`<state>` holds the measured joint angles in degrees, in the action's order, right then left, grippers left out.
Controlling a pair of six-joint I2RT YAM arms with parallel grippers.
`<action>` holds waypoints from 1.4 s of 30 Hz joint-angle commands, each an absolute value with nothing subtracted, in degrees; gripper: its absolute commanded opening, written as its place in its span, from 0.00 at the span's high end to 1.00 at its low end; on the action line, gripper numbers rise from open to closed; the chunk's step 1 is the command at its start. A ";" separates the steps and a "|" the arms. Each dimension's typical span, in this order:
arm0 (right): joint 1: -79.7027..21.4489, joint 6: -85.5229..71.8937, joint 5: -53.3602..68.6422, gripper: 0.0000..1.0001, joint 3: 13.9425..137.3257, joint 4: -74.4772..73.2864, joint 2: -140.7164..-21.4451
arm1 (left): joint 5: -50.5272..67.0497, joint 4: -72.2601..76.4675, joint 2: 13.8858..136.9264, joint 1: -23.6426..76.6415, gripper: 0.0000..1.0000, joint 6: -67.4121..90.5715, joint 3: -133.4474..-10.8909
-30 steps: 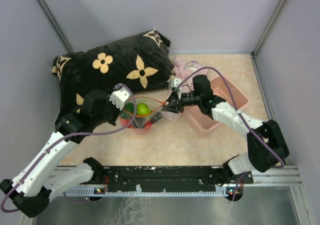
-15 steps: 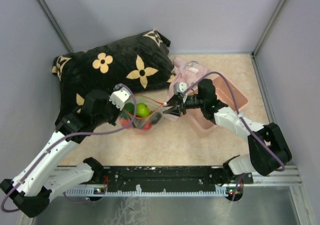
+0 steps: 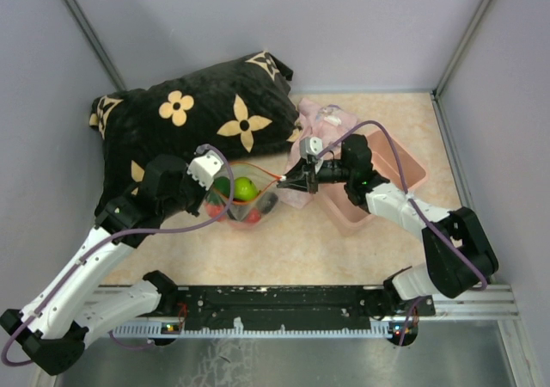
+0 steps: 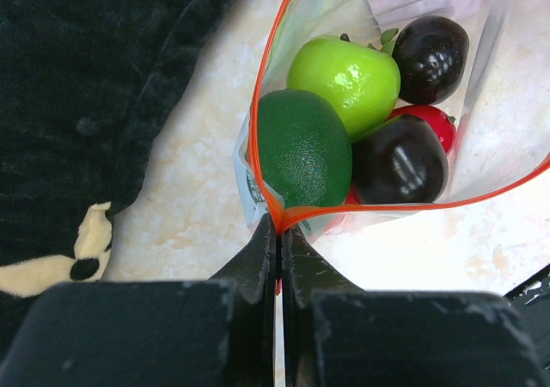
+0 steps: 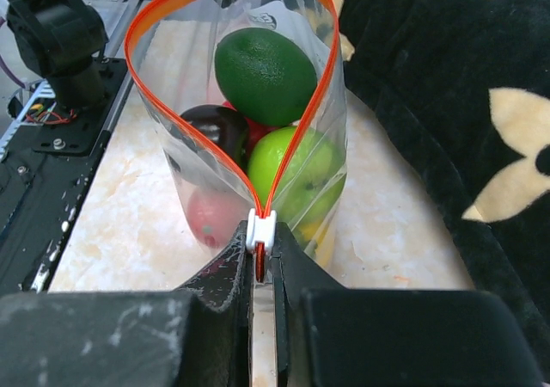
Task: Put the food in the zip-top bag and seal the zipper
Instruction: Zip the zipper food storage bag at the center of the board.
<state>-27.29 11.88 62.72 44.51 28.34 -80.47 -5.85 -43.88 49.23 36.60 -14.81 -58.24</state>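
The clear zip-top bag [image 3: 249, 202] stands on the table with its mouth spread open in a loop. Inside lies the food: a dark green fruit [image 4: 302, 149], a lime-green apple [image 4: 344, 76], two dark brown fruits [image 4: 400, 159] and red ones [image 4: 434, 120]. My left gripper [image 4: 278, 232] is shut on the left end of the orange-red zipper [image 4: 262, 103]. At the opposite end, my right gripper [image 5: 261, 248] is shut on the zipper's white slider [image 5: 261, 229]. In the top view the bag hangs between the left gripper [image 3: 216, 199] and right gripper [image 3: 282, 181].
A black pillow [image 3: 189, 116] with beige flowers lies behind and left of the bag, close to it. A pink bin [image 3: 391, 181] sits under the right arm, with a pale pink cloth [image 3: 322, 120] at its far end. Grey walls enclose the table.
The right gripper's fingers, apart earlier, have closed on the slider end of the bag's zipper. The left gripper keeps its hold and the bag stays put.
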 commanded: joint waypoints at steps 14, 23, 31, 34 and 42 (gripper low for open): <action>-26.28 13.64 65.49 0.80 42.91 34.23 -81.09 | -5.14 -39.73 46.72 36.39 1.00 -14.33 -57.29; -26.30 12.52 65.35 0.74 42.39 36.20 -82.03 | -5.11 -39.54 46.31 36.43 1.00 -14.26 -56.96; -26.28 12.65 65.23 0.89 42.48 36.14 -82.00 | -4.92 -39.39 45.89 36.39 1.00 -14.26 -56.71; -26.28 12.72 65.19 1.00 42.82 35.98 -81.92 | -4.73 -39.01 45.71 36.43 1.00 -14.39 -56.54; -26.23 14.72 64.60 1.00 44.91 31.96 -81.17 | -2.23 -35.97 45.30 36.39 0.72 -16.80 -56.98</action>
<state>-26.83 12.36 64.58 42.63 32.40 -82.04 -4.93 -40.93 46.68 36.60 -15.31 -56.60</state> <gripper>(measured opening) 0.005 0.147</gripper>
